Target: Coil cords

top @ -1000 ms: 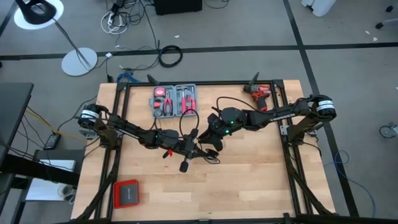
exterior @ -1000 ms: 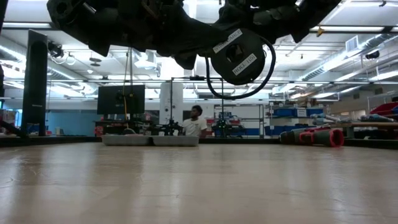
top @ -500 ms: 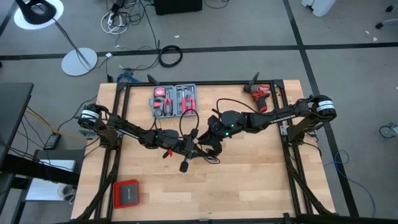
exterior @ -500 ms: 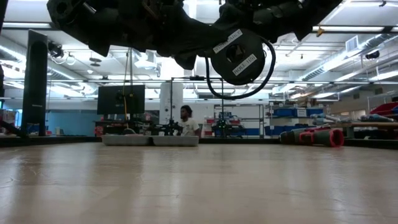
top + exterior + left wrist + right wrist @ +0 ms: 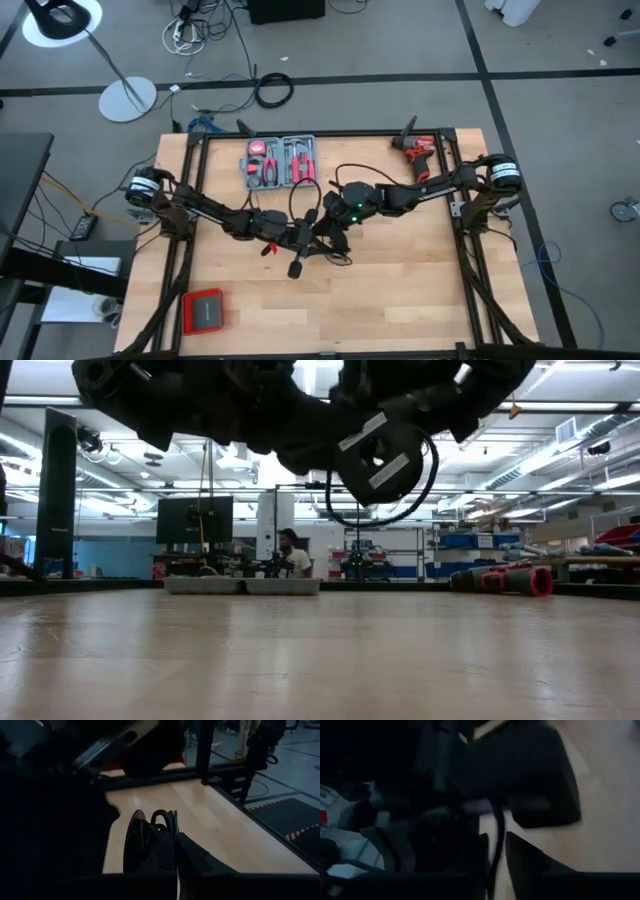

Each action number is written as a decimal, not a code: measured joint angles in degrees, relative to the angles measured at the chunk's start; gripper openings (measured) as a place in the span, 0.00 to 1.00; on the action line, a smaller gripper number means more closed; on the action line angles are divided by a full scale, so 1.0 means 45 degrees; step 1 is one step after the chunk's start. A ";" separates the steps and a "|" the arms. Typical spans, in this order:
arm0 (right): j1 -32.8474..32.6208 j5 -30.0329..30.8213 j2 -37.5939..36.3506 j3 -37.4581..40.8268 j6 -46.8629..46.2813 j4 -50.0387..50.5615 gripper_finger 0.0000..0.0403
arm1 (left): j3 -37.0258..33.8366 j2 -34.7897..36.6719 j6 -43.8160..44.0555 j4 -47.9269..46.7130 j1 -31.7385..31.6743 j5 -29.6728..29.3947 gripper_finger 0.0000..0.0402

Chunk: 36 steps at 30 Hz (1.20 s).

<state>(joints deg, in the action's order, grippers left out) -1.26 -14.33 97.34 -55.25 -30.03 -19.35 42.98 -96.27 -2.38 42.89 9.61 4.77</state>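
Two dark jointed arms, silver-capped shoulder joints, white label stickers, green LED on right arm point(image 5: 400, 195)

High view looks straight down; low view skims the table point(image 5: 320, 660); both wrist views sit close, seemingly murky.

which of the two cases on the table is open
The grey tool case at the table's far edge is open, its red-handled tools on show. The red case near the front left corner is shut, with only its lid showing.
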 joint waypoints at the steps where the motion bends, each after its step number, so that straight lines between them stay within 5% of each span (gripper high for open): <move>1: -0.0009 0.0058 0.0008 -0.0172 0.0241 -0.0047 0.11 | 0.0016 0.0004 -0.0007 0.0058 0.0000 -0.0001 0.00; 4: 0.0004 0.0088 -0.0316 -0.0457 0.0818 0.0547 0.02 | 0.0071 0.0029 -0.0060 0.0145 0.0044 -0.0145 0.00; 15: 0.0160 0.0627 -0.2632 -0.0440 0.1279 0.3288 0.00 | 0.0045 0.0024 -0.0046 -0.0038 0.0083 -0.0136 0.00; 36: -0.1056 0.1507 -0.2674 -0.0440 0.1154 0.1900 0.00 | 0.0044 0.0022 -0.0785 0.0510 0.0216 -0.1238 0.00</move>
<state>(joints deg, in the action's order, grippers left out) -6.01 -7.55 85.31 -57.23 -24.84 -10.80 43.18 -96.17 -5.92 45.18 10.58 -0.80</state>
